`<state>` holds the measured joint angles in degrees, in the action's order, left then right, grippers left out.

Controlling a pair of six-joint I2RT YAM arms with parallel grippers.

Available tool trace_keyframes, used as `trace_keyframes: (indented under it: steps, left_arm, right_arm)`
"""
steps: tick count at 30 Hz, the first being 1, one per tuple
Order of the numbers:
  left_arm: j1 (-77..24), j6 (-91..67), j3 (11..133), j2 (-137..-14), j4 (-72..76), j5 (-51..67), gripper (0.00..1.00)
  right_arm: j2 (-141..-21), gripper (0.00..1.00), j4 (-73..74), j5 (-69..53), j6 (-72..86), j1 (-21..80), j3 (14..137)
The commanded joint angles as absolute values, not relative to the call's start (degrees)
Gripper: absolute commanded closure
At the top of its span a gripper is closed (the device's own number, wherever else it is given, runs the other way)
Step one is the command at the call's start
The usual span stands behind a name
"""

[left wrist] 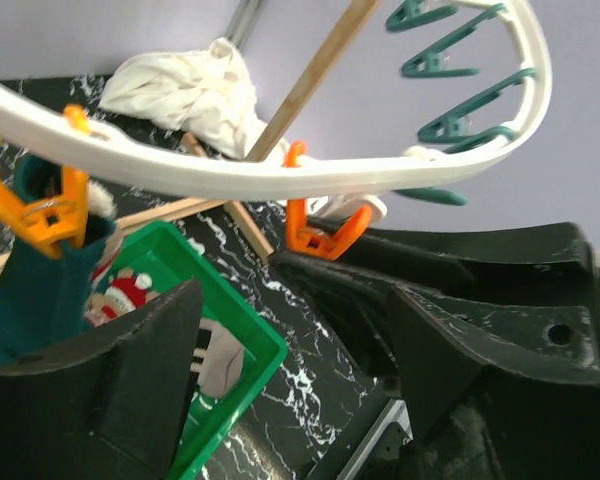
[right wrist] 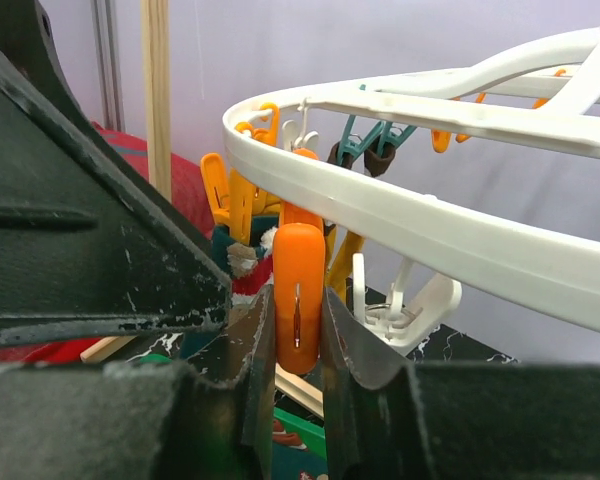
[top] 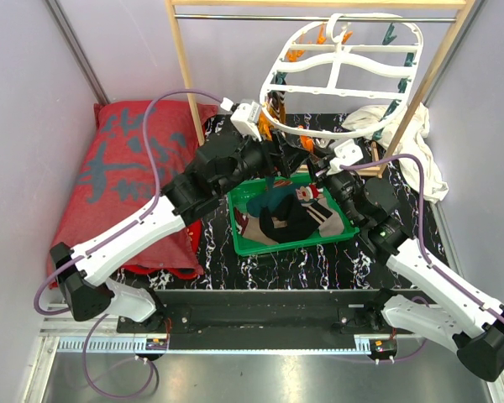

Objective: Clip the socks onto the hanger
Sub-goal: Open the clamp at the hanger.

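right gripper (right wrist: 298,335) clamped on an upright orange peg (right wrist: 298,290) under the hanger (right wrist: 460,240) rim. left gripper (left wrist: 292,300) fingers apart, teal sock (left wrist: 30,300) pegged at its 9 o'clock. other socks (top: 290,217) lie in the green bin (top: 319,239) below.

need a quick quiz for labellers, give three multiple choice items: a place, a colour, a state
1. Where do the loose socks lie? A in the green tray B on the red cushion C on the white cloth
2. What colour is the peg in the right gripper? A teal B orange C white
3. How is the left gripper? A shut on a sock B shut on a peg C open
A, they heap inside it; B, orange shows between its fingers; C, its fingers stand wide apart.
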<state>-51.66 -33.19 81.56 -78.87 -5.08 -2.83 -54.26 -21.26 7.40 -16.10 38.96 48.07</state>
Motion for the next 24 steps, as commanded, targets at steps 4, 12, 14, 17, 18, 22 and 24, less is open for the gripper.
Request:
trace_keyframes:
  steps: [4,12,14,17,18,22,24]
  left_arm:
    - [-51.77,-30.23,84.37,-80.59,4.39,0.18,0.20]
    - [-50.80,-33.47,86.75,-84.46,3.86,-4.75,0.27]
    - [-50.63,-34.01,86.66,-84.90,4.39,-4.57,0.31]
    - [-50.54,-34.19,87.10,-85.43,5.45,-4.13,0.39]
    - [-50.54,-34.10,87.19,-85.52,5.88,-3.96,0.41]
    - [-50.54,-33.49,87.45,-85.52,7.03,-3.52,0.51]
    - [-50.54,-32.96,87.45,-85.52,7.73,-3.60,0.57]
  right_arm:
    - [-54.40,1.00,-20.74,6.50,-14.50,39.37,50.45]
    - [-55.02,0.99,-20.74,5.27,-13.45,39.37,51.15]
    - [-55.19,0.99,-20.74,5.19,-13.45,39.38,51.15]
    - [-55.28,0.99,-20.74,5.19,-13.18,39.29,50.89]
    - [-55.28,0.99,-20.74,5.19,-13.10,39.29,50.80]
    - [-55.20,0.99,-20.74,5.19,-12.57,39.38,50.27]
    - [-55.20,0.99,-20.74,5.27,-12.04,39.38,49.92]
